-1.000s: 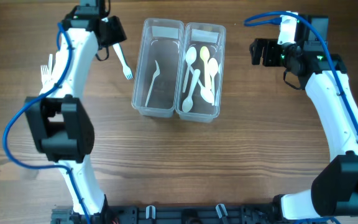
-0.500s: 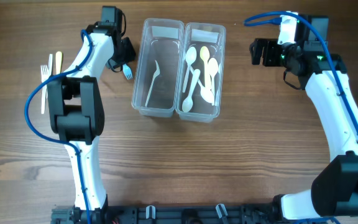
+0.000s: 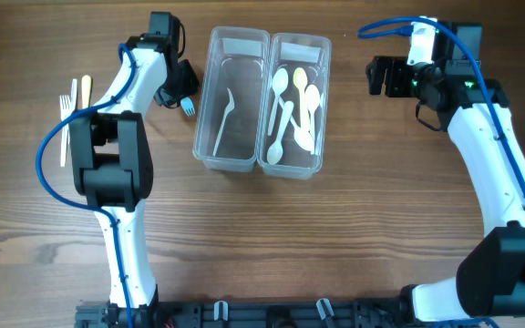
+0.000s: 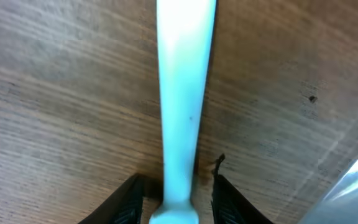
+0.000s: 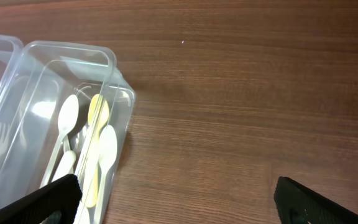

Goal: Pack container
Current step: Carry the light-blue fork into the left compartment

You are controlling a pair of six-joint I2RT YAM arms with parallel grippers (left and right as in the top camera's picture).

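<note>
1. The blue fork [image 4: 179, 112] is being straddled near its neck by the left jaws. They are being held only narrowly open, with thin strips of wood showing on either side of the handle. Nothing is judged to be gripped yet, and the fork is lying flat on the surface [image 3: 335, 246].
2. The handle is being kept central between those jaws, probably so that closing will trap it squarely. The nearer container [image 3: 204, 102] is standing just beside them and is holding one white utensil [image 3: 224, 118].
3. The right jaws are being held wide apart and empty, near the farther container [image 3: 324, 107], where spoons [image 3: 292, 100] are being kept together.
4. Spare cutlery [image 3: 66, 114] is lying on the side of the left jaws away from the containers.
5. Only brown wood-grain surface is being shown, and nothing of the room beyond it.
</note>
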